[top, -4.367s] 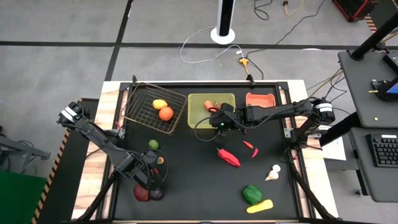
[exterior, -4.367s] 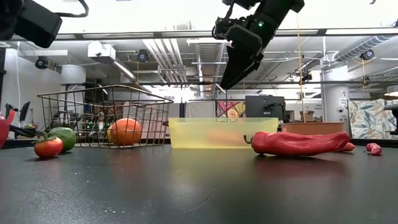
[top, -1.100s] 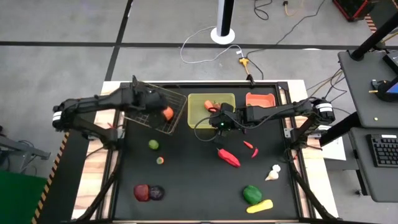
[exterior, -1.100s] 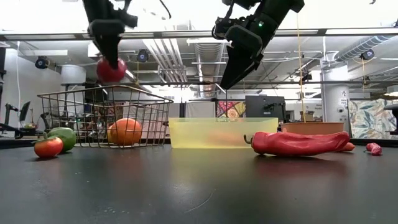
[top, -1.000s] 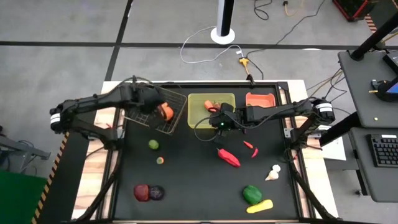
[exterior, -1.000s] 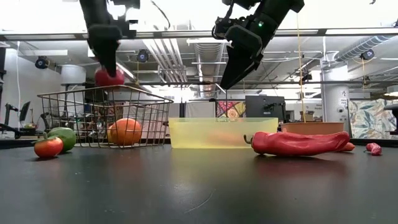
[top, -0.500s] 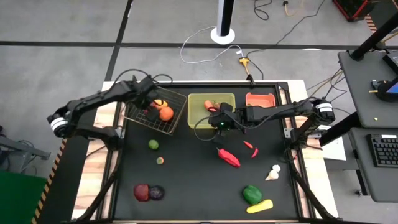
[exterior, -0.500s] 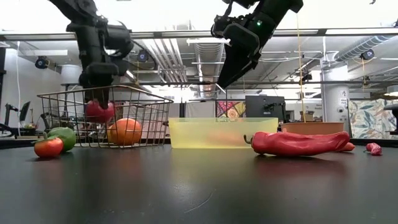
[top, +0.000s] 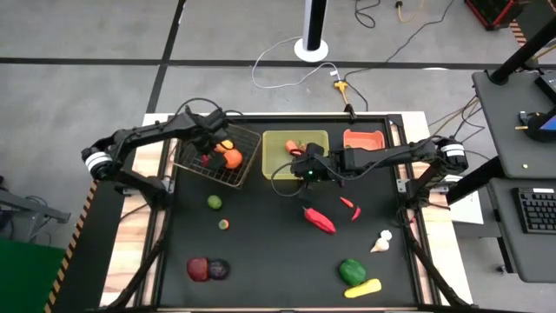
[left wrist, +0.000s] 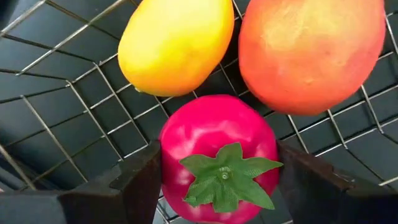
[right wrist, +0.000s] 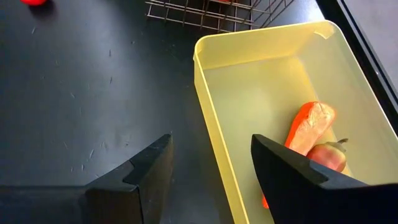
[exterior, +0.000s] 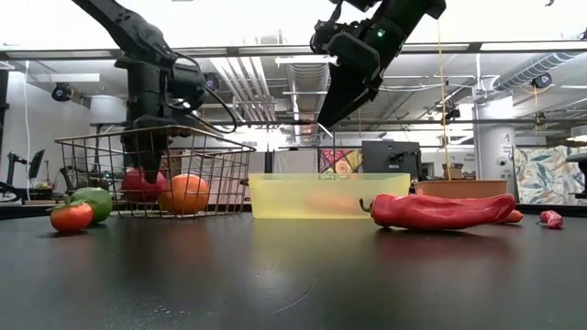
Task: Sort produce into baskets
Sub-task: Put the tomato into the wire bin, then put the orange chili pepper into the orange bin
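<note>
My left gripper (top: 210,153) reaches down into the dark wire basket (top: 193,129) at the table's far left and is shut on a red tomato (left wrist: 217,158) with a green leaf cap. A yellow lemon (left wrist: 177,43) and an orange fruit (left wrist: 311,53) lie on the basket's floor beside it. My right gripper (right wrist: 211,168) is open and empty, held above the near edge of the yellow-green tray (right wrist: 208,81). An orange carrot (right wrist: 309,134) and a reddish fruit (right wrist: 326,157) lie in the tray. The salmon bin (top: 365,137) stands to its right. My left gripper pinches the tomato's two opposite sides (left wrist: 166,155) between its two fingers, coming from above and pointing down. The tomato sits leaf cap up, low in the basket beside the orange fruit (exterior: 186,193); in the low view (exterior: 142,183) it looks to be down on the wire floor.
On the black table lie a lime (top: 214,202), a small tomato (top: 224,224), two dark red and purple pieces (top: 207,269), a long red pepper (top: 320,220), small chilies (top: 350,207), garlic (top: 381,242), a green pepper (top: 352,271) and a yellow piece (top: 362,288).
My left gripper has gone down from above the wire basket's rim into the basket, carrying the red tomato, which now sits low beside the orange fruit. The gripper stays shut on it. My right arm has kept still.
</note>
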`<state>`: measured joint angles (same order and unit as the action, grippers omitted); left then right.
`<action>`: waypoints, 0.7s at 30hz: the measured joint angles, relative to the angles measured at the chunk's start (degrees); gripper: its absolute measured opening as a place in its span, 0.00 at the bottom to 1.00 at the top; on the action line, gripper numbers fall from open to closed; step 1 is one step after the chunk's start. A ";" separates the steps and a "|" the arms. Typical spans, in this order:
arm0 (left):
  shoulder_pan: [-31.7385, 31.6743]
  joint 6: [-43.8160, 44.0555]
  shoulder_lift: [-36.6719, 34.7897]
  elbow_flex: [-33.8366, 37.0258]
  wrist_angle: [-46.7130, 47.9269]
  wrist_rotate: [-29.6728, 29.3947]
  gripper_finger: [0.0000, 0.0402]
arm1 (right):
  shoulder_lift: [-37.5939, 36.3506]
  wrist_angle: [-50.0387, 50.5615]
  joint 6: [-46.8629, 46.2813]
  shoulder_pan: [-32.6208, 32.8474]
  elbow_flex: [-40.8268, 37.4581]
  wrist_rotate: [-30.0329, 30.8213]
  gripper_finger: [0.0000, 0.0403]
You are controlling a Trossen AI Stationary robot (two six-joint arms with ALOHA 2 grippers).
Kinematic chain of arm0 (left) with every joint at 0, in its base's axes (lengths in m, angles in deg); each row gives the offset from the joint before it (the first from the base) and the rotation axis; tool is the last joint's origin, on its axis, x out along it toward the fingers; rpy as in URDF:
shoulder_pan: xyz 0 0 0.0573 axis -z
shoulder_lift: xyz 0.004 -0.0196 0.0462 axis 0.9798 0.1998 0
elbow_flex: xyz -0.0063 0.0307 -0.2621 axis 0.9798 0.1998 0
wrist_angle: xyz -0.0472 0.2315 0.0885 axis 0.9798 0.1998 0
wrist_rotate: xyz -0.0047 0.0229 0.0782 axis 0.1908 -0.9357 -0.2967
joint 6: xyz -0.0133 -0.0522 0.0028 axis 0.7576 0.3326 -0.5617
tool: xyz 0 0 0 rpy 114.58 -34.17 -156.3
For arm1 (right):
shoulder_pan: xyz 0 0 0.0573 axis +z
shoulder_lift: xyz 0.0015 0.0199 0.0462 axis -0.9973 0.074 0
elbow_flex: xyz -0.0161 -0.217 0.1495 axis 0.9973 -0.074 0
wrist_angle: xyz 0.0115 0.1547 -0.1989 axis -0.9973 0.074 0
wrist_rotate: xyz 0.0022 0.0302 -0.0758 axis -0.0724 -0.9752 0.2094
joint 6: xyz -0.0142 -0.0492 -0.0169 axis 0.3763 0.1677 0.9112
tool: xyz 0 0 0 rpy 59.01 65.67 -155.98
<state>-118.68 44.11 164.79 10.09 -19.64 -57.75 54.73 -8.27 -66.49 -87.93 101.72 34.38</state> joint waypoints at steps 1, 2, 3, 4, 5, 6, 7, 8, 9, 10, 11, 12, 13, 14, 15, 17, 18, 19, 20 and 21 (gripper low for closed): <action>0.01 0.02 0.32 0.00 -0.20 -0.02 0.63 | 0.00 0.00 0.00 0.00 0.00 0.00 0.52; 0.00 0.03 0.59 0.00 -0.48 -0.03 0.64 | 0.00 0.01 0.00 0.00 0.00 0.00 0.52; 0.01 0.03 0.81 0.00 -0.74 -0.04 0.64 | 0.00 0.00 0.00 0.00 0.00 0.00 0.52; 0.02 0.04 0.99 0.00 -0.90 -0.06 0.65 | 0.00 0.02 -0.01 0.00 0.00 0.00 0.52; 0.01 0.23 1.12 0.00 -1.02 -0.08 0.66 | 0.00 0.02 -0.05 0.00 0.00 0.00 0.52; 0.02 0.57 1.14 0.00 -1.25 -0.12 0.68 | 0.00 0.01 -0.14 0.00 0.00 0.00 0.52; 0.02 0.85 1.14 -0.02 -1.45 -0.16 0.70 | 0.00 0.02 -0.22 0.00 0.00 0.00 0.52; 0.02 0.92 1.14 -0.02 -1.48 -0.16 0.72 | 0.00 0.01 -0.24 0.00 0.00 0.00 0.52; 0.02 0.93 1.14 -0.02 -1.48 -0.17 0.73 | 0.00 0.02 -0.24 0.00 0.00 0.00 0.52; 0.02 0.93 1.14 -0.02 -1.46 -0.17 0.75 | 0.00 0.00 -0.24 0.00 0.00 0.00 0.52; 0.02 0.93 1.14 -0.02 -1.46 -0.18 0.77 | 0.00 0.02 -0.30 0.00 0.00 0.00 0.52; 0.02 0.93 1.14 -0.03 -1.46 -0.16 0.78 | 0.00 0.00 -0.35 0.00 0.00 0.00 0.52; 0.02 0.93 1.14 -0.04 -1.44 -0.16 0.80 | 0.00 0.00 -0.37 -0.08 0.00 0.00 0.52; 0.05 0.93 1.14 -0.04 -1.41 -0.16 0.81 | 0.00 0.00 -0.40 -0.10 0.00 0.00 0.52; 0.07 0.93 1.12 -0.04 -1.30 -0.16 0.82 | 0.00 0.00 -0.45 -0.09 0.00 0.00 0.52; 0.07 0.93 0.99 -0.04 -0.76 -0.16 0.83 | 0.00 0.01 -0.52 -0.11 0.00 0.00 0.52; 0.07 0.93 0.89 -0.08 0.01 -0.16 0.83 | 0.00 0.00 -0.56 -0.11 0.00 0.00 0.52; 0.07 0.93 0.80 -0.31 1.41 -0.16 0.83 | 0.00 0.02 -0.63 -0.11 0.00 0.00 0.52; 0.07 0.95 0.60 -0.70 2.95 -0.16 0.83 | 0.00 0.02 -0.67 -0.09 0.00 0.00 0.52; 0.08 1.04 0.28 -1.20 4.39 -0.16 0.83 | 0.00 0.02 -0.68 -0.11 0.00 0.00 0.52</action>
<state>-118.60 45.16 165.08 8.89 -15.25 -57.92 54.73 -8.25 -67.16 -88.04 101.72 34.38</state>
